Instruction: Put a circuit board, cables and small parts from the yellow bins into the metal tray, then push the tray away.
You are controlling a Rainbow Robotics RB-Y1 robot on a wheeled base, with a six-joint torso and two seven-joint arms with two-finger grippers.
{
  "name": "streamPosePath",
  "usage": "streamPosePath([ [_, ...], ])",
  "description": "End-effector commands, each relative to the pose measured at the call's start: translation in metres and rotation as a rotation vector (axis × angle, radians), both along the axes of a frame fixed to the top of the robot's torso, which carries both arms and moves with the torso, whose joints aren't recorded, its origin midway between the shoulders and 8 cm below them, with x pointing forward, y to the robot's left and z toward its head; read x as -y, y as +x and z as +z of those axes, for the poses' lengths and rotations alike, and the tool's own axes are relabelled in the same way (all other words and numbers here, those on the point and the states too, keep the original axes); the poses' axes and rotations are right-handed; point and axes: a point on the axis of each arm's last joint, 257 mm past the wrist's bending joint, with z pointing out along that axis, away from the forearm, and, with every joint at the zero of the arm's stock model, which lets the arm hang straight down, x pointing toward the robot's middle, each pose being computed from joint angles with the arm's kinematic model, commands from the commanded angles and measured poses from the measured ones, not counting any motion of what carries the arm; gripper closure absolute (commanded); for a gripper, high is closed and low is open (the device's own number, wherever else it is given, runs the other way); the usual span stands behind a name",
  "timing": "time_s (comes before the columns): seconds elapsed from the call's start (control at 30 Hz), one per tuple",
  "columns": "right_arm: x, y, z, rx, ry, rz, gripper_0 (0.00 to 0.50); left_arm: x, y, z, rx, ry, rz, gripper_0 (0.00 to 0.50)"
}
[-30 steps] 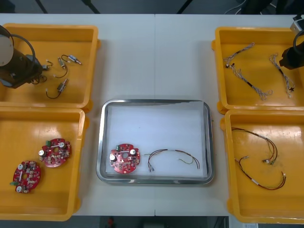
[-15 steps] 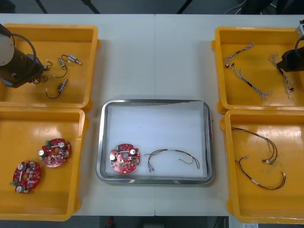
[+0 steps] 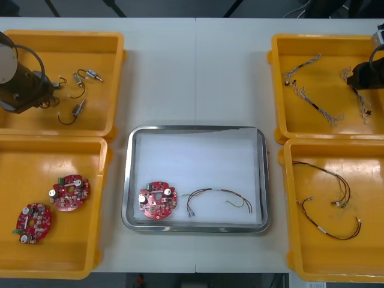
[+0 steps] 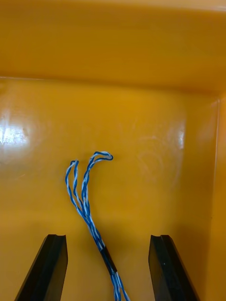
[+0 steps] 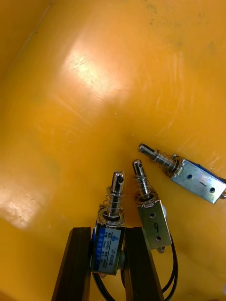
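Bins stand two at each side of the light table (image 3: 198, 72). On the left, the left arm reaches into the far left bin (image 3: 60, 36); the left claw (image 5: 107, 230) is closed on a small metal part (image 5: 109, 235), a spring-nosed block with a blue label, clamped between the two black fingers (image 5: 75, 263) low over the bin floor. A second small metal part (image 5: 150, 214), marked 9, lies just beside one finger; a third small metal part (image 5: 193, 174) lies a little beyond it, apart from both. Thin black wires trail from the parts.

The near left bin (image 3: 60, 252) holds a round red circuit board (image 3: 70, 192); a second red board (image 3: 34, 223) lies just beside it.

The metal tray (image 3: 195, 128) sits between the bins, white inside. In it, near its front edge, lies a tray circuit board (image 3: 158, 200); a red and yellow cable (image 3: 217, 200) lies just beside that board, apart from it.

On the right, the far right bin (image 3: 300, 114) holds twisted cables (image 3: 312, 90); the right arm hangs over its outer side. The right claw (image 4: 107, 237) is open, its fingers standing wide apart just above the bin floor; a twisted blue and white cable (image 4: 87, 197) runs between them, touching neither. The near right bin (image 3: 318, 258) holds loose red and yellow cables (image 3: 327, 198).
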Motion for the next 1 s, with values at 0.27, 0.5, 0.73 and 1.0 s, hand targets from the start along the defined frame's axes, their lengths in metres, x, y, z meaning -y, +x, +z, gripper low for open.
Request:
streamPosePath([
  [0.27,0.007,-0.009,-0.022,-0.011,-0.018,0.016,0.0,-0.04,-0.015,-0.001,-0.024,0.047,0.015,0.492],
  [0.5,0.01,-0.015,-0.035,-0.032,-0.023,0.017,0.0,-0.041,-0.015,-0.002,-0.026,0.049,0.013,0.242],
  [0.73,0.002,-0.015,-0.041,-0.039,-0.014,0.024,0.0,-0.04,-0.016,-0.002,-0.026,0.046,0.014,0.049],
  [1.0,-0.008,-0.012,-0.044,-0.035,0.004,0.027,0.0,-0.047,-0.013,0.007,-0.007,0.048,0.023,0.041],
])
